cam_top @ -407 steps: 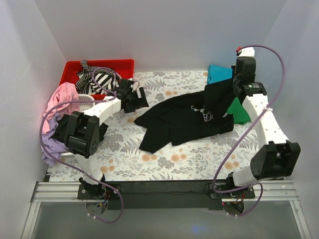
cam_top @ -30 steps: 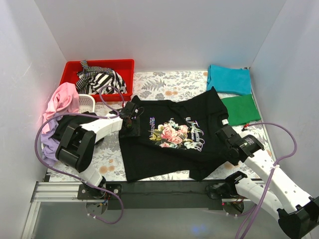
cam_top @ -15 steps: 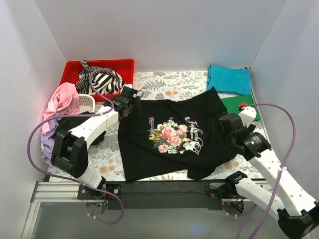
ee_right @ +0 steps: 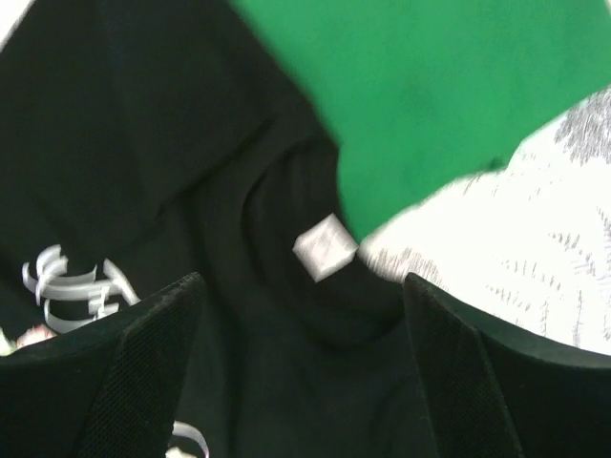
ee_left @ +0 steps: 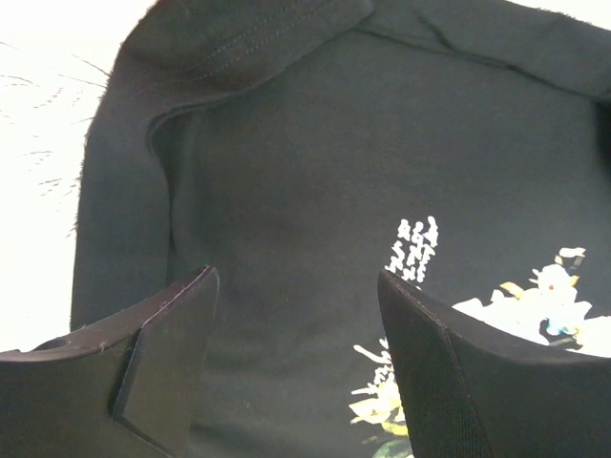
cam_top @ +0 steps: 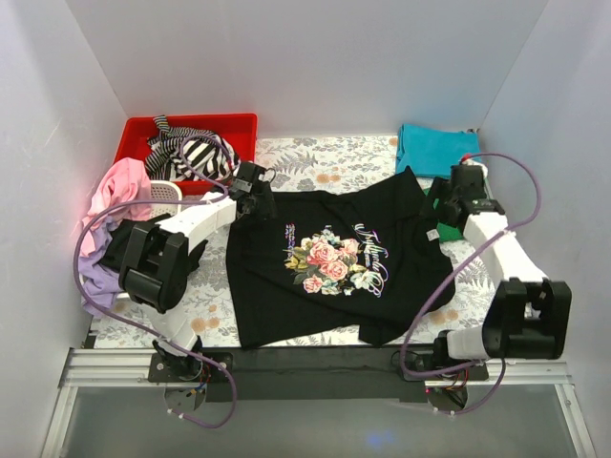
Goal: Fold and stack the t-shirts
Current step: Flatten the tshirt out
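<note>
Lying bunched in red bin: black-and-white striped tee.

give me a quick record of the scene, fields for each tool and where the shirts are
black tee: spread flat, rose print up, unfolded
left tool: open, above its far-left corner
right tool: open, above its right edge
teal tee: folded, far right
green tee: beside black tee's right edge
striped tee: in red bin
pink tee, lilac tee: heaped at left
</note>
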Robot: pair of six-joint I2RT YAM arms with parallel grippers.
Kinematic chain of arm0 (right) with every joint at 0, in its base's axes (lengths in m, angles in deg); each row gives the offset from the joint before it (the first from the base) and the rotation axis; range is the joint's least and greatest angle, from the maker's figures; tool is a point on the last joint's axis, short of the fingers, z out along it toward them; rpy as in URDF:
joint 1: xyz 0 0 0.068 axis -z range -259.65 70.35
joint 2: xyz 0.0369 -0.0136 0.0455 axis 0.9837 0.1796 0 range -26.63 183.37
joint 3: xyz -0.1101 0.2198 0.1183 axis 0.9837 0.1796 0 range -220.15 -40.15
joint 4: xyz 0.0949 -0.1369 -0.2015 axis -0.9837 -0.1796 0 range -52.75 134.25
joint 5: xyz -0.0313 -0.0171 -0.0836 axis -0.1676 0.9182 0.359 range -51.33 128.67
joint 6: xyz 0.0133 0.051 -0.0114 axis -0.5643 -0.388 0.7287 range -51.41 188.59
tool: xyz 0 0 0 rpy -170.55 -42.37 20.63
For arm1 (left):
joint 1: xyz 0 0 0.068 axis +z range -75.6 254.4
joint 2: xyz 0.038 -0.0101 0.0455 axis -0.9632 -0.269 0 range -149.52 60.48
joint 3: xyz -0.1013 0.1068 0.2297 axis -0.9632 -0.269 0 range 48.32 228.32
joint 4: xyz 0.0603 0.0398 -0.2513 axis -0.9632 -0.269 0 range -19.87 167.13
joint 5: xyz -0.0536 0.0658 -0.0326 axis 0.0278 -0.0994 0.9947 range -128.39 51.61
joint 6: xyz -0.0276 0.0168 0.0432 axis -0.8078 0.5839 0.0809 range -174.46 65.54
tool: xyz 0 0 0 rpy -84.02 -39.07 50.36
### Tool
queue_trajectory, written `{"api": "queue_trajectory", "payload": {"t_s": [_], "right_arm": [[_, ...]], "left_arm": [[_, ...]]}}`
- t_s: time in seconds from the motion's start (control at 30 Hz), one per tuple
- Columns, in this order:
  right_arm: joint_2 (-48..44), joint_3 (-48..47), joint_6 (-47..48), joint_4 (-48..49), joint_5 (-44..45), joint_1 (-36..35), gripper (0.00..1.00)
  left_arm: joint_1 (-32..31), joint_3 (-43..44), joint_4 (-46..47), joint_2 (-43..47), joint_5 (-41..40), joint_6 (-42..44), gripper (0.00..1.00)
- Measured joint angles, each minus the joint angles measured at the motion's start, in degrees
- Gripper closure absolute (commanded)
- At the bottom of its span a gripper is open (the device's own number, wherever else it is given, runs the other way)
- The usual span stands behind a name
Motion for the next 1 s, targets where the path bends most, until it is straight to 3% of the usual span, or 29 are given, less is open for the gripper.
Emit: {"api": "queue_trajectory", "payload": {"t_s": [0.17, 0.23, 0.33, 0.5, 1.0], "right_arm": [[10.38, -7.63, 3.21, 3.74, -14.6, 9.99, 0.28], [14.32, -10.95, 3.85, 5.01, -19.56, 10.82, 0.38], [18.58, -14.47, 3.87, 6.34, -24.98, 10.88, 0.4], [25.59, -20.28, 3.87, 7.52, -31.12, 10.93, 0.41], [46.73, -34.86, 8.85, 9.31, -38.69, 12.96, 0.36]], "left_arm": [[0.02, 0.2, 0.42, -1.86, 0.37, -0.22, 0.33], [0.02, 1.16, 0.48, -2.51, 0.44, -0.22, 0.34], [0.02, 2.29, 1.25, -3.34, 0.63, -0.26, 0.34], [0.02, 3.21, 1.81, -4.33, 1.18, -0.22, 0.34], [0.28, 5.35, 2.19, -8.94, 1.84, 0.92, 0.34]]}}
